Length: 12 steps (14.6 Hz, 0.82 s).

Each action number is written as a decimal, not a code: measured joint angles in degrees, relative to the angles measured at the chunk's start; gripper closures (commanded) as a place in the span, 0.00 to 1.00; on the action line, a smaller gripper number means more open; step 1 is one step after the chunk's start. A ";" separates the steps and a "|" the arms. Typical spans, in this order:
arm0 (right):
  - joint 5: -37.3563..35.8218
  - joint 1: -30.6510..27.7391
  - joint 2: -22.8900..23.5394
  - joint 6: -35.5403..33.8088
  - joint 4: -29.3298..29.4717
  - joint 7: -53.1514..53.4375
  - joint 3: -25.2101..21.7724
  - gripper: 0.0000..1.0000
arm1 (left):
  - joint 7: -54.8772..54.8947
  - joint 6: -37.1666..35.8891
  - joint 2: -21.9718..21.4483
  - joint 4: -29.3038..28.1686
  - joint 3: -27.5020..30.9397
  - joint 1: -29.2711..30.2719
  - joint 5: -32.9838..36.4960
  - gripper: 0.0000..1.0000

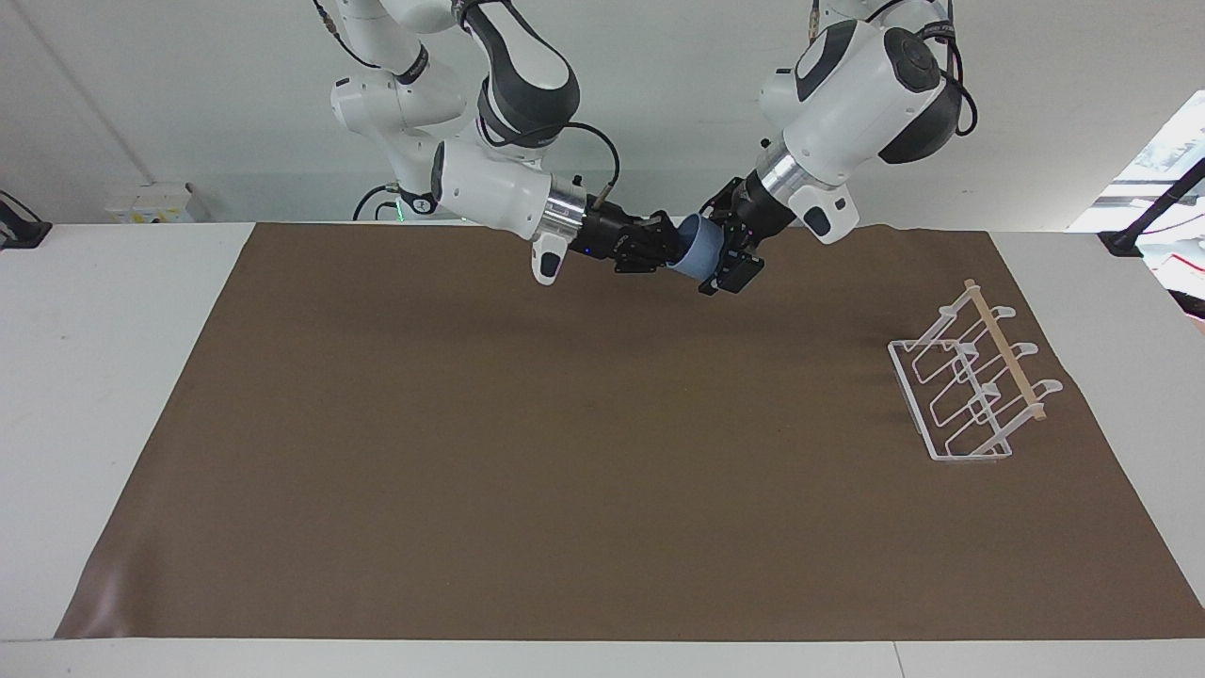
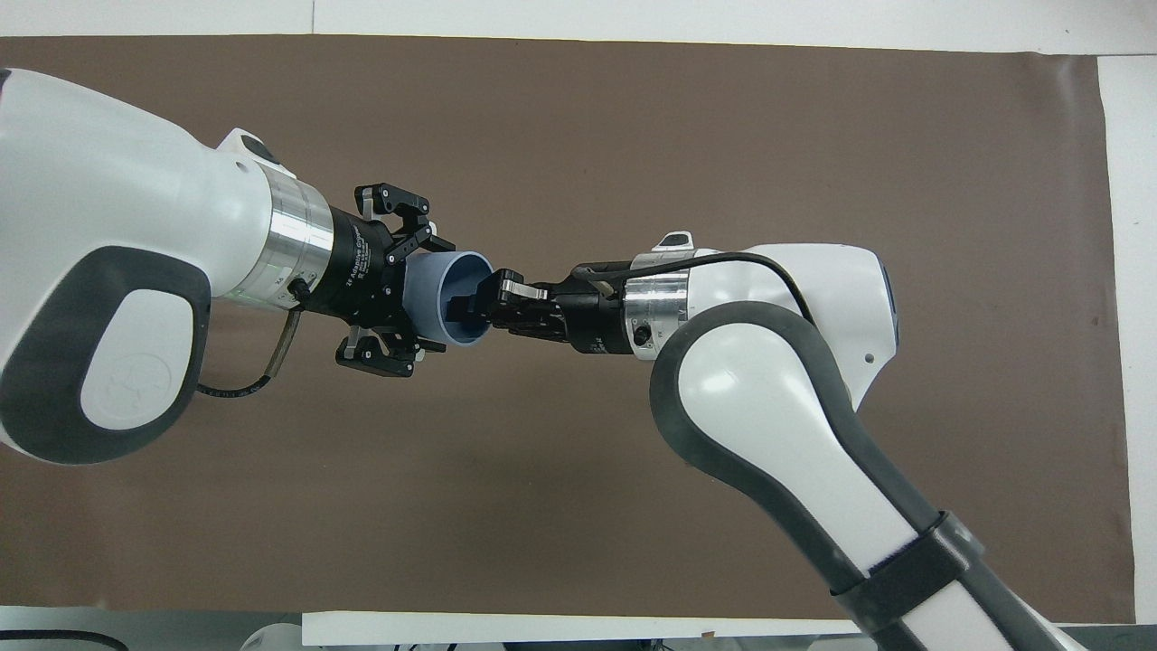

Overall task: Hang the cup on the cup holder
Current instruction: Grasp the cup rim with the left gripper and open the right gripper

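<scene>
The light-blue cup (image 1: 699, 255) is held on its side in the air over the mat's middle part, left of centre in the overhead view (image 2: 430, 287). My right gripper (image 1: 670, 252) is shut on the cup's rim, one finger inside the mouth, as the overhead view (image 2: 477, 307) shows. My left gripper (image 1: 723, 268) is open, its fingers straddling the cup's narrow base from the other end, with the cup between them in the overhead view (image 2: 418, 298). The white wire cup holder (image 1: 970, 388) stands at the left arm's end of the table; the left arm hides it in the overhead view.
A brown mat (image 1: 565, 452) covers most of the white table (image 1: 113, 377). Both arms meet above its middle part.
</scene>
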 measured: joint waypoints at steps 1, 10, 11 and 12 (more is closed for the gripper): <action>0.02 0.00 0.00 0.00 0.00 0.13 -0.03 0.67 | 0.00 0.03 -0.11 0.05 -0.19 -0.16 -0.11 0.02; 0.13 -0.22 -0.25 -0.01 0.46 2.99 -0.45 0.01 | -0.34 0.88 -0.19 0.88 -0.33 -2.84 -0.99 1.00; 0.14 -0.33 -0.29 -0.04 0.46 3.02 -0.47 0.01 | -0.34 1.08 -0.18 0.92 -0.30 -2.84 -1.14 1.00; 0.14 -0.41 -0.29 -0.04 0.40 3.03 -0.47 0.01 | -0.34 1.41 -0.18 1.04 -0.29 -2.84 -1.19 1.00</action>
